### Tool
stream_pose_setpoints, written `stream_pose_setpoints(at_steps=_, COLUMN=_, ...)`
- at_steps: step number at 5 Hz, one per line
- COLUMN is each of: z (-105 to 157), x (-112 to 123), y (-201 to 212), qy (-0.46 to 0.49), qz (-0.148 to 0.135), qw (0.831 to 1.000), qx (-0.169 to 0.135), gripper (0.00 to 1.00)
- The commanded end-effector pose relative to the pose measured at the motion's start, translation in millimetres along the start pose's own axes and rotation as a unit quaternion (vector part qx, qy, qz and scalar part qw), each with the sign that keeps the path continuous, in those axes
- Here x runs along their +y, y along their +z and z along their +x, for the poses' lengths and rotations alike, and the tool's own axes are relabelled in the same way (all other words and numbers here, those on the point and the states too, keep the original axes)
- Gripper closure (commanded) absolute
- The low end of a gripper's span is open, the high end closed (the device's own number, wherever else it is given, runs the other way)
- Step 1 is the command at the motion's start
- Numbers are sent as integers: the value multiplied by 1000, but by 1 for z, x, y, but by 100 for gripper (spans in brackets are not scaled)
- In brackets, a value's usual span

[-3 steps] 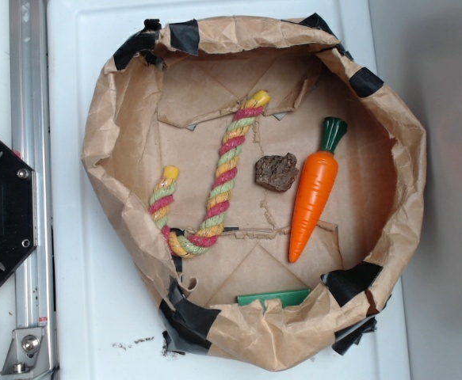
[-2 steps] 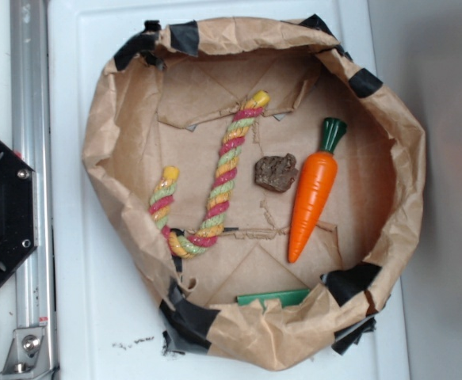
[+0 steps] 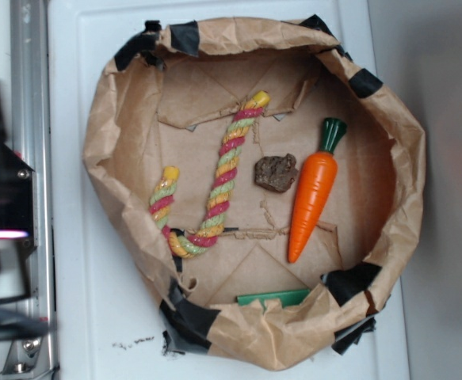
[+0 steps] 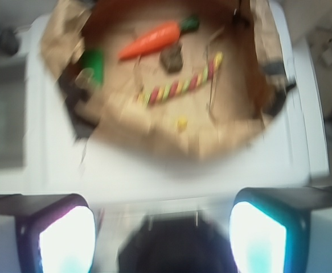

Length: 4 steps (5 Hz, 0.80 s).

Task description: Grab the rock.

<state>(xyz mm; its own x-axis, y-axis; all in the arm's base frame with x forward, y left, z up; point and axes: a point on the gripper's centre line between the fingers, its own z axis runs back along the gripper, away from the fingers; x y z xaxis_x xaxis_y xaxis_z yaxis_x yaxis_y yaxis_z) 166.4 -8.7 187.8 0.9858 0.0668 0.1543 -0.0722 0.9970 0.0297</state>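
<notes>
White bench carries a brown paper basin. Rock lies at frame centre on the basin floor, between rope toy and carrot, just beside the carrot. Claw is released, fingers wide apart, well short of the basin.

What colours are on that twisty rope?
The rope has red, yellow and pale green stripes, clearest in the exterior view.

gripper | jaws wide apart, empty | arm blurred at left edge
</notes>
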Motion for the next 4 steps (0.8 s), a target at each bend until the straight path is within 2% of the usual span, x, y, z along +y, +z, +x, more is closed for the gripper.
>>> stream_pose_setpoints(at_steps=1, z=79, x=1, y=-69, qy=6, qz=-8, qw=999, qx=-48, gripper=0)
stream_pose_setpoints(at_steps=2, z=96, x=-3, y=-105, qy=-34, qz=14, qw=998, qx=-52, gripper=0)
stream_pose_setpoints(at_steps=3, z=97, x=7, y=-134, qy=-65, qz=8, qw=997, qx=-40, gripper=0)
stream_pose_setpoints(at_steps=4, z=99, x=19, y=-152, qy=-65, qz=5, qw=997, qx=-42, gripper=0)
